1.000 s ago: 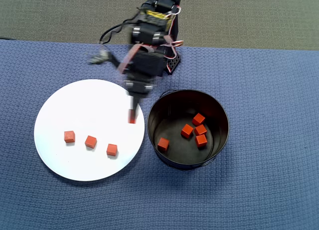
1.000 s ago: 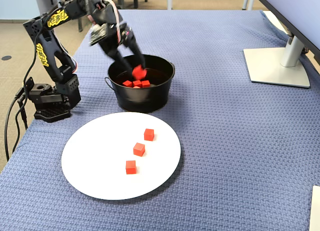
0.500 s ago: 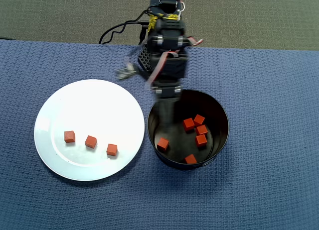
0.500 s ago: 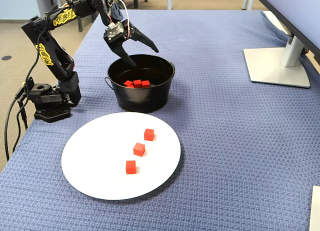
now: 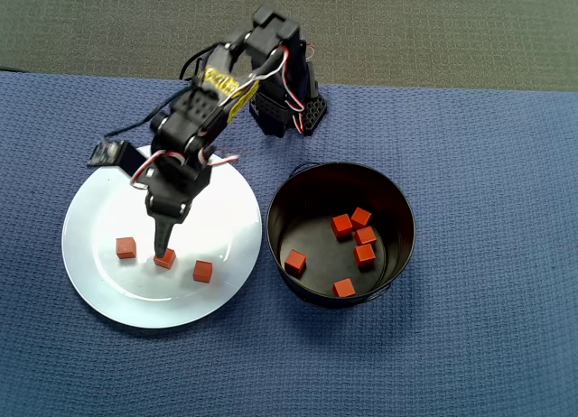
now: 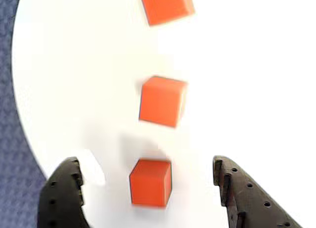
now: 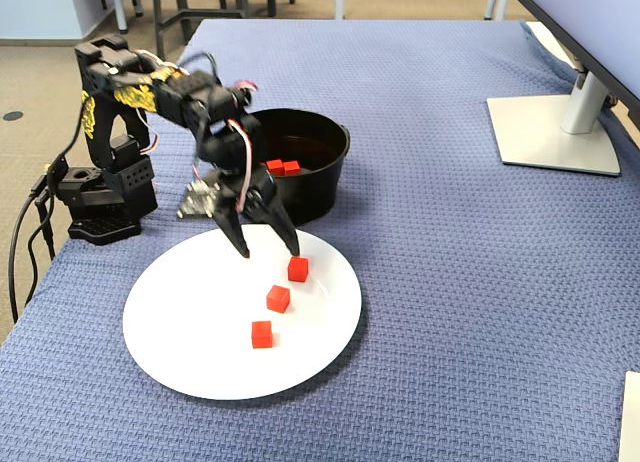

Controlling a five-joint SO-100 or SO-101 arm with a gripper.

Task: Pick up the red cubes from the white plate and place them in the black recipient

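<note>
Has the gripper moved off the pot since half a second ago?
Yes. The gripper swung from above the black pot to over the white plate, open above the nearest red cube.

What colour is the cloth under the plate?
Blue, with a woven waffle texture; the cloth shows best in the fixed view.

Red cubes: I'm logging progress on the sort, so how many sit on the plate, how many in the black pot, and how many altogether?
Red cubes on the white plate: 3
Red cubes in the black recipient: 6
Total: 9
</note>
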